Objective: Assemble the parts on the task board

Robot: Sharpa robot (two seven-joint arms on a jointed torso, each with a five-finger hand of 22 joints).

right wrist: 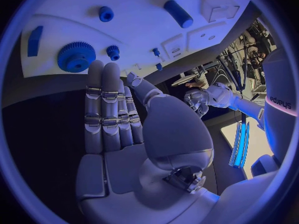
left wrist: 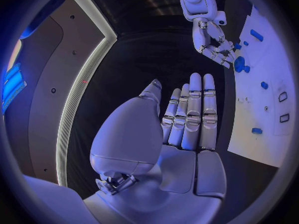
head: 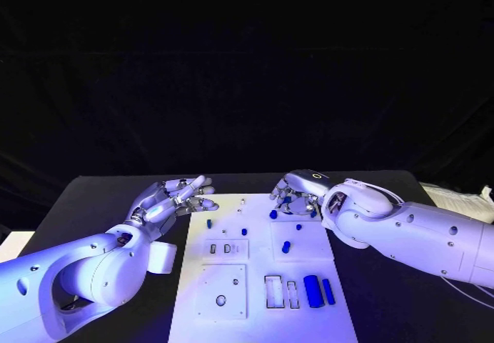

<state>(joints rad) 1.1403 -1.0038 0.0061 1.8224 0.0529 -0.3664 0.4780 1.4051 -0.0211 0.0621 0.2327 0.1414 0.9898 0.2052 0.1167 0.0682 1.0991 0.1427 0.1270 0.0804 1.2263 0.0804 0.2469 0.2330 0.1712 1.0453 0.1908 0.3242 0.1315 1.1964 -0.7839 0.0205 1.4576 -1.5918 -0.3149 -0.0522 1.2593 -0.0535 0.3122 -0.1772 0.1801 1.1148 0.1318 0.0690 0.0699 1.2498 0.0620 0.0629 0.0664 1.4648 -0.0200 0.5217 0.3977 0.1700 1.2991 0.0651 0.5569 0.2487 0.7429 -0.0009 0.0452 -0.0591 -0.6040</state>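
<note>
**Both hands bare-palmed at the far end of the board**

A matte black table (head: 113,200) sits under a dark backdrop, and on it lies the flat white plastic task board (head: 258,314), a long plate cut with rectangular and round recesses. The left silver many-fingered hand (head: 173,200) hovers just beside the board's far left corner, its metal-jointed fingers (left wrist: 193,109) straight and side by side, the thumb apart, nothing in the palm. The right silver many-fingered hand (head: 296,191) hangs over the board's far right part, fingers extended together in the wrist view (right wrist: 106,109), palm likewise bare.

On the board, near its close right corner, a smooth blue cylinder (head: 312,291) lies next to a thinner blue bar (head: 328,291), beside two narrow slotted recesses. A small blue peg (head: 286,247) lies mid-board. From the right wrist, a large toothed blue gear (right wrist: 76,56) lies flat close to the fingertips, with a small blue gear (right wrist: 112,51) and a small round blue ring-shaped piece (right wrist: 106,14) nearby.
</note>
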